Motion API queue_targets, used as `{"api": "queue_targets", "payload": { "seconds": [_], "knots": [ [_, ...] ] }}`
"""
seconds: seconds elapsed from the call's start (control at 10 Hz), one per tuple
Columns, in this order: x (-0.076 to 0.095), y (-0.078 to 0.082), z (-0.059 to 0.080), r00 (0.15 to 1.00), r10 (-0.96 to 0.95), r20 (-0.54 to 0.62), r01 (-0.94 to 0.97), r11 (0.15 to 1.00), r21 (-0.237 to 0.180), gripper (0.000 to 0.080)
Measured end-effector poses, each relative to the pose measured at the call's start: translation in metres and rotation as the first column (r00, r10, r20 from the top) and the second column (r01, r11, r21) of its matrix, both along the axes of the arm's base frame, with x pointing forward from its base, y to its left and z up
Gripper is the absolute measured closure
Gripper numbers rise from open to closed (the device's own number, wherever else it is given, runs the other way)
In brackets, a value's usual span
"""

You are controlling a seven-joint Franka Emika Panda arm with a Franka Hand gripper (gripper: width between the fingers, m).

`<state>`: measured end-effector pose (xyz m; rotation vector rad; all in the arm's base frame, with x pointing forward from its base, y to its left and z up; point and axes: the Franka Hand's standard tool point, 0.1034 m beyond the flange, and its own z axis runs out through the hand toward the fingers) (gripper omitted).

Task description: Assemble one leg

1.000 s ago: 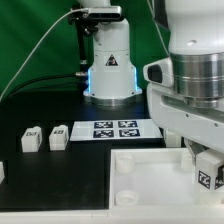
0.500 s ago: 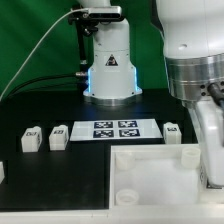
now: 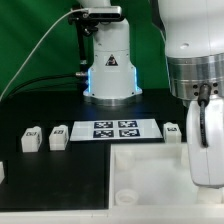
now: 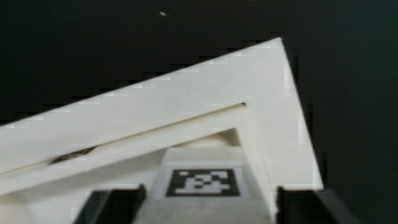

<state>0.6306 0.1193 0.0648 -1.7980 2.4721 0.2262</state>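
My gripper (image 4: 210, 206) is shut on a leg (image 4: 201, 182), a small white block with a black-and-white marker. Dark fingers (image 4: 116, 205) press on both of its sides. The leg hangs over one corner of the large white square part (image 4: 214, 95). In the exterior view my hand (image 3: 207, 150) stands over the right side of the square part (image 3: 150, 185) and hides the held leg. Three more legs lie on the black table: two at the exterior view's left (image 3: 30, 139) (image 3: 59, 135) and one at the right (image 3: 173, 132).
The marker board (image 3: 112, 129) lies between the loose legs, behind the square part. The robot base (image 3: 108, 65) stands at the back. Another white part (image 3: 3, 172) shows at the left edge.
My hand has turned in place over the square part. The held leg's marker, seen a second ago, is now hidden behind the hand. The loose leg at the right has come into view.
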Motion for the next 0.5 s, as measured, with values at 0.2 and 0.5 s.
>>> {"api": "queue_targets", "payload": {
  "seconds": [0.2, 0.5],
  "knots": [
    [-0.003, 0.009, 0.006, 1.0, 0.015, 0.02, -0.015, 1.0, 0.0, 0.0317],
    [-0.013, 0.028, 0.019, 0.998, 0.055, 0.021, -0.055, 0.998, 0.009, 0.0162]
  ]
}}
